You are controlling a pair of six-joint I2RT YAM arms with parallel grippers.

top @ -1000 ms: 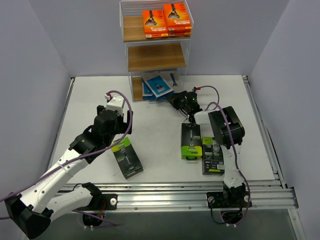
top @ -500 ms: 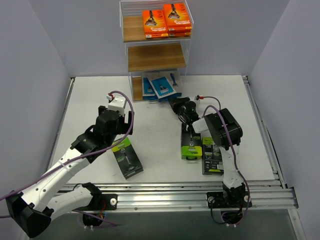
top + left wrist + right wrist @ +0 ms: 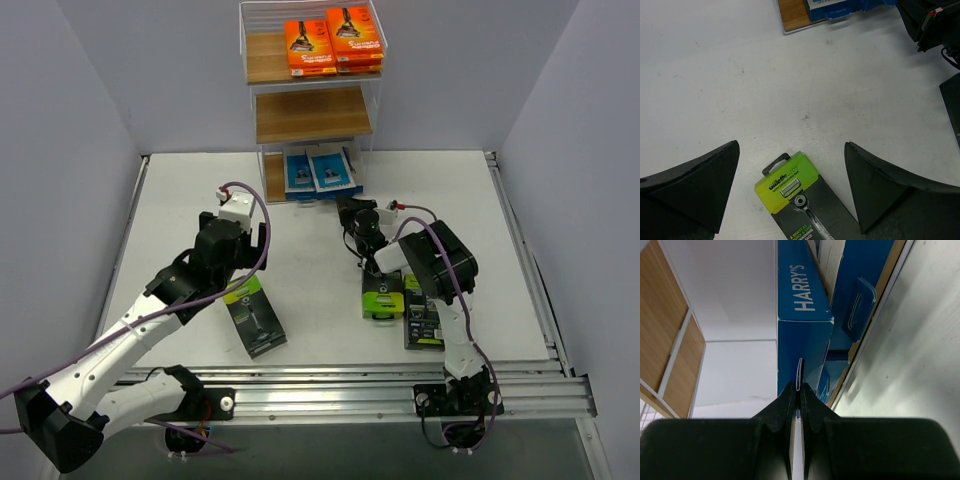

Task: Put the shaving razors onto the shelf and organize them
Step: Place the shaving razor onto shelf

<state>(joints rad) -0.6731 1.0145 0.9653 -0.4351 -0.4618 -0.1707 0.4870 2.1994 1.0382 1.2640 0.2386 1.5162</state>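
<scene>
Shelf point(image 3: 312, 115): blue packs point(image 3: 320, 172) lie on its bottom tier. My right fingers point(image 3: 780, 415), shut on one pack's hang tab, point at them; a hard push could skew them. My left fingers point(image 3: 695, 185), wide, hover over a green pack point(image 3: 790, 182); off-centre closing could miss.

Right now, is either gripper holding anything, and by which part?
Yes, the right one holds a blue razor pack by its hang tab. The left gripper hangs open over a green-topped razor pack; the right gripper is shut on that tab.

white capitals spelling "harry's" run along the side of the blue razor pack point(image 3: 805, 295) in the right wrist view. the lime-green top of the black razor pack point(image 3: 790, 182) reads "gillette labs", with "with exfoliating bar" beneath it. print on the orange packs point(image 3: 333, 42) is too small to read.
</scene>
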